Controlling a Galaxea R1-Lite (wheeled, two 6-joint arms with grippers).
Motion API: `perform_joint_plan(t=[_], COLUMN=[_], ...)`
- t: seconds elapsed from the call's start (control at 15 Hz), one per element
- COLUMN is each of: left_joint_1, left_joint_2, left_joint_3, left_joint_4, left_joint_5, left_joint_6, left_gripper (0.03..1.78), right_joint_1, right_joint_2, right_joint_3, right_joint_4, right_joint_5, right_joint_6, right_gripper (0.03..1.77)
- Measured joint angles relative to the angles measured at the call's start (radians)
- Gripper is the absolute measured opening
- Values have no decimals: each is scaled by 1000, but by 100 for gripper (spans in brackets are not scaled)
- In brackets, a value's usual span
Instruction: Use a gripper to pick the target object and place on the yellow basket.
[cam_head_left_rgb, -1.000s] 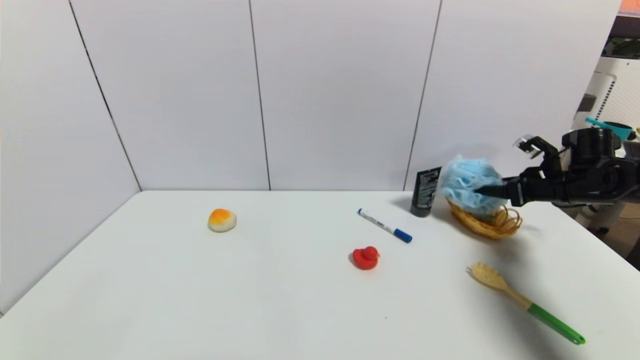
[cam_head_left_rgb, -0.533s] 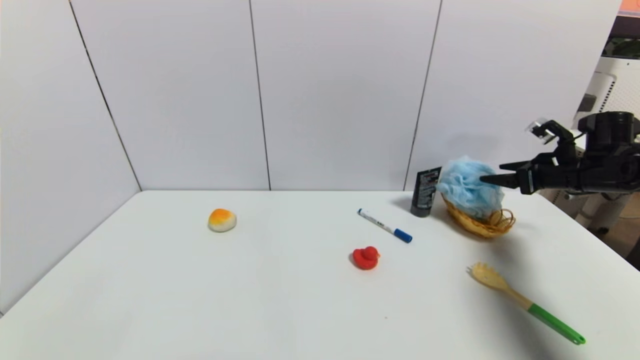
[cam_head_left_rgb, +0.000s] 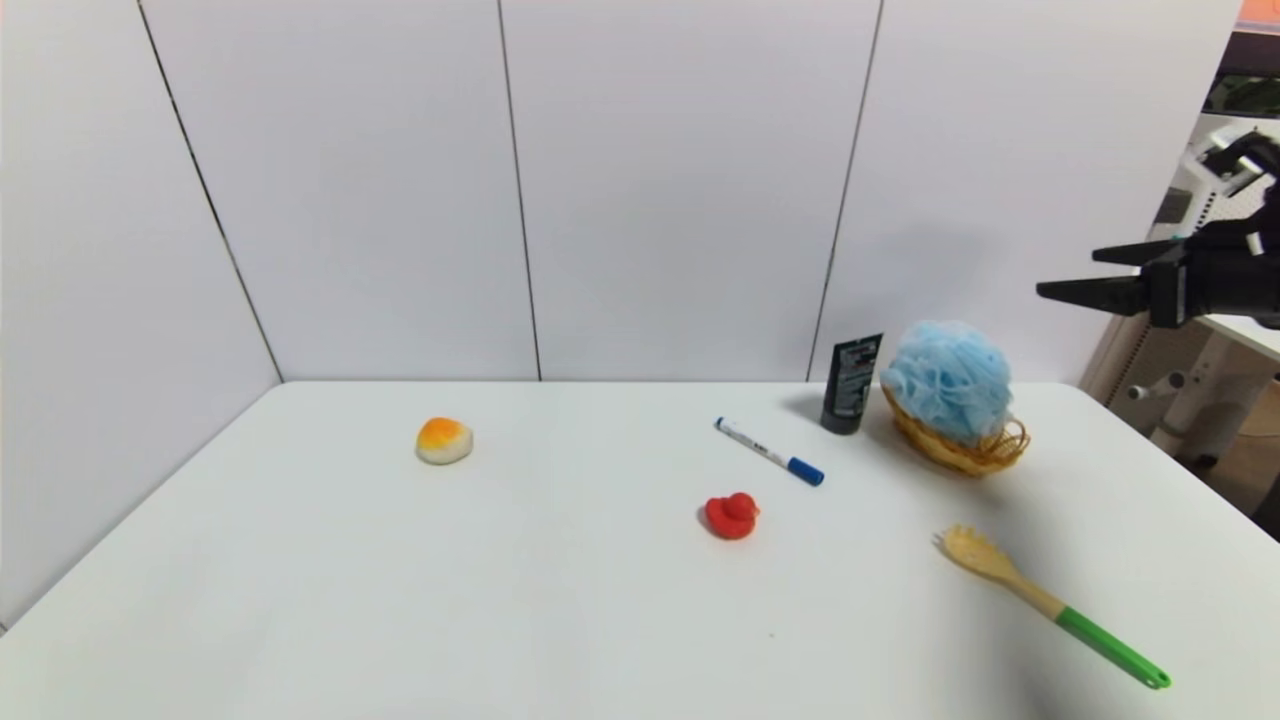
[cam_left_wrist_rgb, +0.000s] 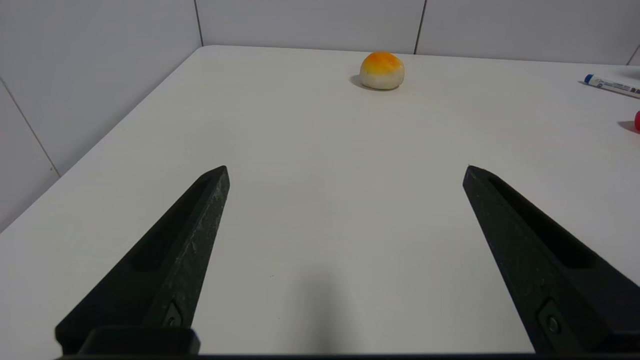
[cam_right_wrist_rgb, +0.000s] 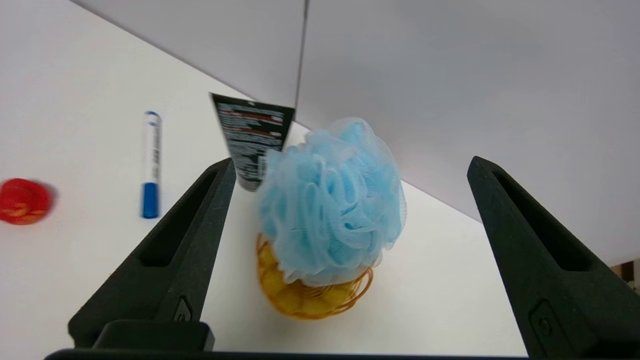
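The light-blue mesh pouf, the target object (cam_head_left_rgb: 948, 380) (cam_right_wrist_rgb: 331, 200), rests on top of the yellow basket (cam_head_left_rgb: 968, 450) (cam_right_wrist_rgb: 305, 300) at the table's back right. My right gripper (cam_head_left_rgb: 1070, 272) (cam_right_wrist_rgb: 350, 165) hangs open above and to the right of the pouf, well clear of it, with nothing between its fingers. My left gripper (cam_left_wrist_rgb: 345, 167) is also open and empty over bare table at the left side; it does not show in the head view.
A black tube (cam_head_left_rgb: 850, 384) stands just left of the basket. A blue-capped marker (cam_head_left_rgb: 770, 452), a red duck (cam_head_left_rgb: 731, 516) and a yellow pasta spoon with a green handle (cam_head_left_rgb: 1050, 604) lie in front. An orange-topped bun (cam_head_left_rgb: 444, 440) sits far left.
My right gripper has opened and let go of the pouf, then lifted up and back to the right. The pouf has settled into the basket.
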Motion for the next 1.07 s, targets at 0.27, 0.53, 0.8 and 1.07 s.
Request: perform_joint_plan(t=[0.27,0.53,0.8,1.07], left_joint_1=[0,0,0,0], left_joint_2=[0,0,0,0], left_joint_3=[0,0,0,0], left_joint_4=[0,0,0,0], left_joint_5=[0,0,0,0], left_joint_6=[0,0,0,0], left_gripper=[169,169,169,169], right_joint_1=[64,146,212,251], right_joint_2=[-281,-598,-908,-1180], right_joint_3=[119,351,651,943], right_joint_4=[57,66,67,53], right_joint_5=[-9,-144,-521,-750], right_joint_6=[109,215,239,290], right_gripper=[165,167,169,169])
